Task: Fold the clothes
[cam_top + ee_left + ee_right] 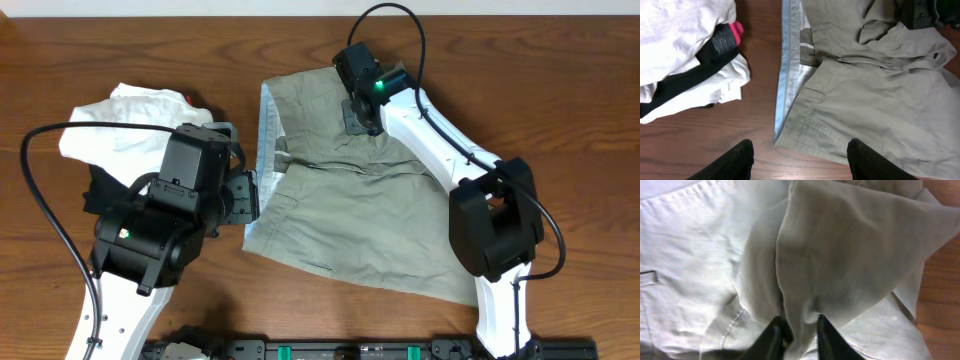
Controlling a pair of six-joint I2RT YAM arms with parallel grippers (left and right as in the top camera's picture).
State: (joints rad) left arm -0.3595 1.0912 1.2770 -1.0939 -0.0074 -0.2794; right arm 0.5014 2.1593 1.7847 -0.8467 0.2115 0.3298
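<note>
The khaki shorts lie spread across the middle of the table, pale blue inner waistband at their left edge. My right gripper is at the shorts' far part, part open around a fold of khaki cloth. In the right wrist view the cloth runs down between its fingers. My left gripper is open and empty, just left of the shorts' near left corner. In the left wrist view its fingers straddle bare wood in front of the shorts' corner.
A pile of white and black garments with a red bit lies at the far left behind my left arm; it also shows in the left wrist view. The right arm's base stands on the shorts' right side.
</note>
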